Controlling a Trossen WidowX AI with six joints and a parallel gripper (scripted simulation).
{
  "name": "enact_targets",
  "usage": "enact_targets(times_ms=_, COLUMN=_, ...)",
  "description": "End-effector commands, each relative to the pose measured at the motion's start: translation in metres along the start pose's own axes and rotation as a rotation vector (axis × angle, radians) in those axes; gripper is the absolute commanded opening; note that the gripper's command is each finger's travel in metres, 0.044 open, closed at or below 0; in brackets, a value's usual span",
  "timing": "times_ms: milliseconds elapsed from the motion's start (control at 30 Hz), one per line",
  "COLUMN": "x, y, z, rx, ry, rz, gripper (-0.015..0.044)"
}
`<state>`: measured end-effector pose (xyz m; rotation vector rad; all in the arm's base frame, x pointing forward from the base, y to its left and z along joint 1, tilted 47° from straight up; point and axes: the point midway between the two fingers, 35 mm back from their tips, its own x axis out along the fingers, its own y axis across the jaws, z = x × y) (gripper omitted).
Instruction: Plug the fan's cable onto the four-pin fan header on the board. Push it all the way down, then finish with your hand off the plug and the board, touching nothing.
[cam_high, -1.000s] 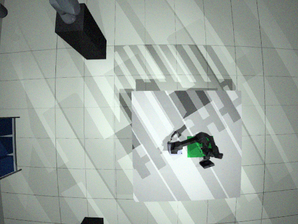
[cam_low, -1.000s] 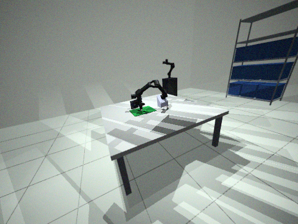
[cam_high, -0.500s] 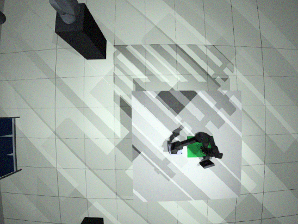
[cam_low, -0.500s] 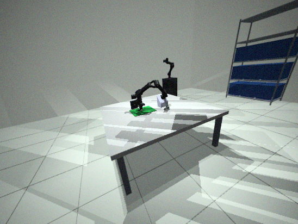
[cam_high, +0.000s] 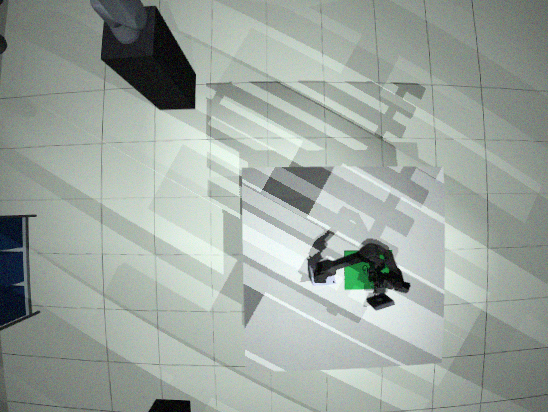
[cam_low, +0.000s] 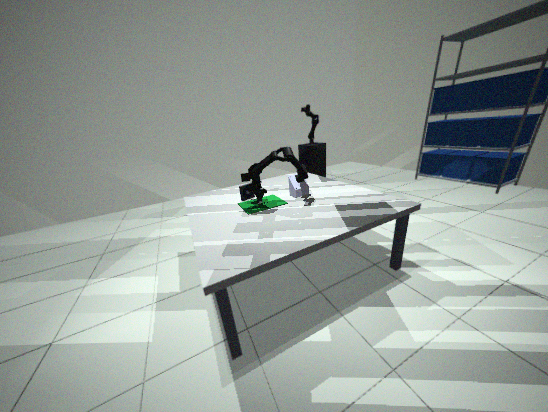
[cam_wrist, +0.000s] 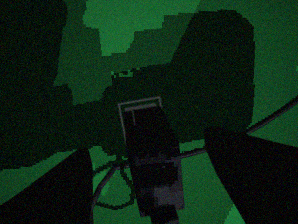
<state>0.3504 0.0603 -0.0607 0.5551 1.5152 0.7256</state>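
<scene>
The green board (cam_high: 354, 281) (cam_low: 276, 202) (cam_wrist: 114, 27) lies flat on the table under the arm. In the wrist view the pale rim of the fan header (cam_wrist: 140, 101) surrounds the far end of the dark plug (cam_wrist: 168, 193). The plug lines up with the header; how deep it sits cannot be told. A thin strip shows between the plug and the header's far wall. A dark cable (cam_wrist: 272, 121) runs from the right toward the plug and loops at its left. My gripper (cam_low: 259, 201) (cam_wrist: 148, 147) is open, with one finger on each side of the plug and gaps between.
The arm (cam_high: 345, 261) (cam_low: 270, 158) arches over the board from its pale base block (cam_low: 295, 186) on the table (cam_high: 300, 345) (cam_low: 220, 260). Hard shadows darken the board near the header. A shelf with blue bins (cam_low: 484, 131) and a black pedestal (cam_high: 150, 65) (cam_low: 312, 159) stand away from the table.
</scene>
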Motion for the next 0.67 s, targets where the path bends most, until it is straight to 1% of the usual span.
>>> enact_targets(times_ms=0, x=-0.037, y=-0.002, z=0.003, rx=-0.005, ry=-0.014, rz=-0.006, gripper=0.0260)
enact_targets(times_ms=67, x=-0.049, y=-0.001, z=0.002, rx=-0.005, ry=-0.013, rz=-0.005, gripper=0.0260)
enact_targets(times_ms=233, x=-0.050, y=0.000, z=0.008, rx=-0.005, ry=-0.013, rz=-0.005, gripper=0.0260)
enact_targets(times_ms=633, x=-0.053, y=0.034, z=0.106, rx=-0.009, ry=-0.017, rz=-0.004, gripper=0.0260)
